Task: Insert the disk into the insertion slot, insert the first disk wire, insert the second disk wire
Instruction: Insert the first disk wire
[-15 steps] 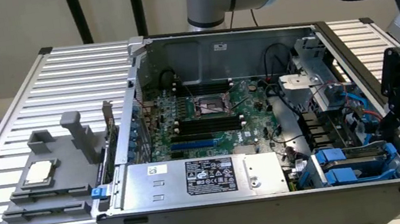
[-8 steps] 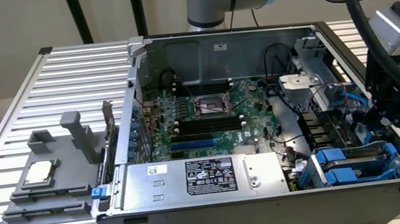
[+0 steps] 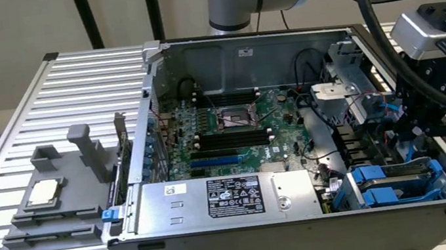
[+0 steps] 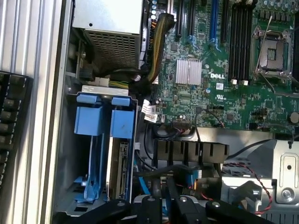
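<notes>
**One claw down in the drive corner of the open computer**

The single arm reaches over the case wall on the exterior view's right. Its one claw hangs low inside, among the cables beside the drive corner. It is nearly closed, but from here I cannot tell whether it is gripping anything. One small blue plug lies just beside it, on a dark cable. One thin blue cable runs close by, and one red-and-black twisted wire lies near.

The insertion slot is next out, in the case's near corner on the exterior view's right. The disk stands on edge inside it, with its connector edge facing the claw. Two blue tabs stand side by side at the slot's far end.

Further out lies the one green motherboard. It carries one finned silver heatsink and one open processor socket. One silver box with a black label sits along the case's near wall.

The case rests on one slatted metal table. On the table, well apart from the claw on the exterior view's left, is one grey fixture. It has two upright posts and bears one square chip.
</notes>
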